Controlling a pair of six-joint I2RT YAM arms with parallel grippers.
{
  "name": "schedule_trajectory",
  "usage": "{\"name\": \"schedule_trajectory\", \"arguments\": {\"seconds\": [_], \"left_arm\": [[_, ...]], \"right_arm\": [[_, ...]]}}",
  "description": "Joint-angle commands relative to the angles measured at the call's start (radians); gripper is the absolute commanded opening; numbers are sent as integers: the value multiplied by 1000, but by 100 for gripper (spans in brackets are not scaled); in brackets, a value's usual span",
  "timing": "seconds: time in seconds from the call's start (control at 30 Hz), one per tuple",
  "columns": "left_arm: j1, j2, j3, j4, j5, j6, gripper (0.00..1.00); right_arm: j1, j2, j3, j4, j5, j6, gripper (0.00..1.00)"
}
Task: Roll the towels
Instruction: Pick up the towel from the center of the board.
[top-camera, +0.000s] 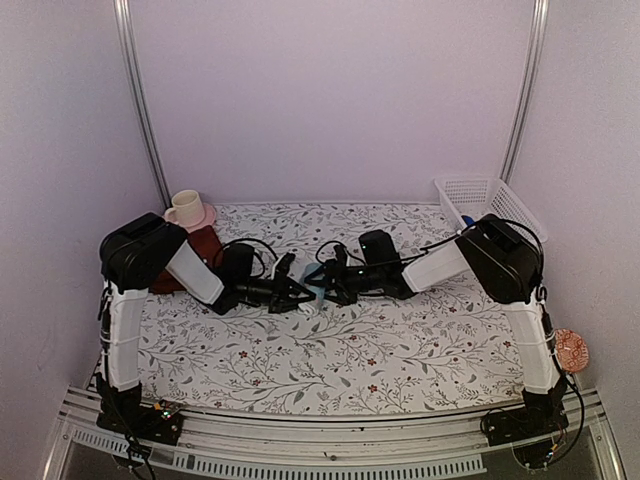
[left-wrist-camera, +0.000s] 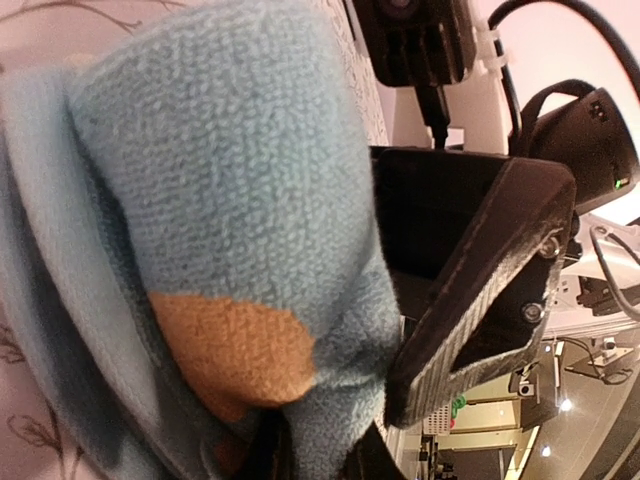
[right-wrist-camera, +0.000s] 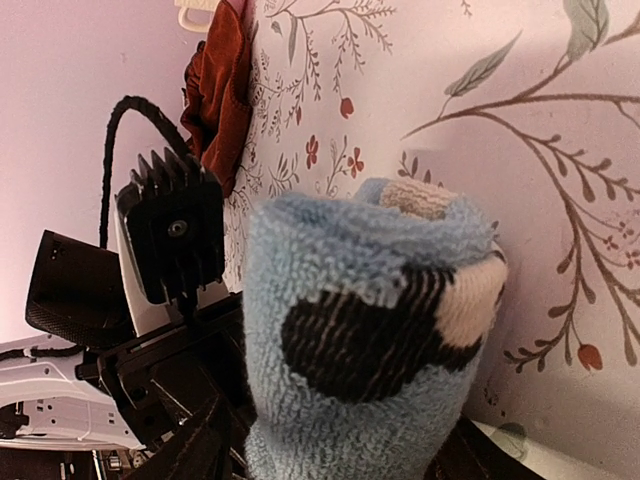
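Find blue towel (left-wrist-camera: 220, 200) hard against both wrist lenses: loosely folded, orange patch (left-wrist-camera: 225, 350) outermost, lying at mid-table on floral table cover (top-camera: 400, 340) between the two grippers. Read both arms as reaching inward for one purpose, judged to be passing the towel from left gripper to right: left arm (top-camera: 150, 255) from one end, right arm (top-camera: 500, 255) from the other, with wrists nearly meeting. Note left gripper (top-camera: 292, 293) closed down to a narrow gap, pinching a fold of the towel low between its fingers; judged an anchor on the loose edge. Note right gripper (top-camera: 338, 286) with jaws set wide, straddling the full thickness of the towel and still closing; judged about to take hold of it. Treat rolling of this first cloth as still to be done. Regard table cover as flat, printed with leafy stems and small red flowers, likely offering little grip on cloth. Observe plain pale walls (top-camera: 330, 100) on three sides and metal posts (top-camera: 140, 110) in the rear corners. Locate white basket (top-camera: 490, 200) at rear right, then maroon towel (right-wrist-camera: 215, 100), bunched and unrolled at rear left behind left arm, well apart from the blue towel, then cream cup (top-camera: 185, 207) on pink saucer (top-camera: 207, 217) just beyond it.
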Motion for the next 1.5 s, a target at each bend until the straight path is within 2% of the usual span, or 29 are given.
{"name": "schedule_trajectory", "arguments": {"seconds": [0.0, 0.13, 0.23, 0.37, 0.47, 0.53, 0.6, 0.73, 0.8, 0.97, 1.0, 1.1, 1.13, 1.17, 1.37, 1.47], "left_arm": [[0, 88, -42, 28, 72, -79, 0], [5, 101, -63, 129, 96, -123, 0], [4, 102, -67, 147, 103, -127, 0], [4, 97, -60, 78, 91, -82, 0], [6, 92, -31, -62, 66, 7, 8], [7, 85, -18, -117, 60, 45, 14], [11, 70, -5, -162, 60, 78, 19], [19, 0, 58, -336, 51, 211, 29], [21, -49, 86, -407, 44, 279, 36], [29, -186, 159, -576, 19, 436, 58], [31, -212, 170, -605, 18, 462, 66], [55, -312, 189, -681, 9, 542, 72], [67, -333, 190, -709, -6, 568, 92], [79, -351, 194, -739, -15, 599, 97], [174, -379, 283, -1049, -72, 873, 97], [231, -402, 272, -1127, -87, 955, 97]], "right_arm": [[28, 77, -1, -98, 26, -2, 65], [27, 78, 13, -123, 29, -20, 64], [28, 84, 23, -124, 20, -23, 57], [27, 89, 43, -123, -4, -22, 40], [28, 90, 61, -124, -25, -27, 28], [26, 89, 66, -125, -37, -33, 16], [18, 85, 62, -125, -47, -38, 10], [-9, 55, 23, -129, -54, -62, 6], [-27, -11, 11, -154, -46, -95, 5], [-87, -117, 14, -291, -30, -244, 5], [-99, -139, 18, -325, -25, -283, 5], [-137, -239, 18, -438, 23, -385, 5], [-151, -277, 15, -468, 44, -407, 5], [-166, -315, 11, -495, 69, -434, 5], [-278, -538, 13, -676, 276, -568, 5], [-342, -632, 24, -752, 421, -619, 5]]}}
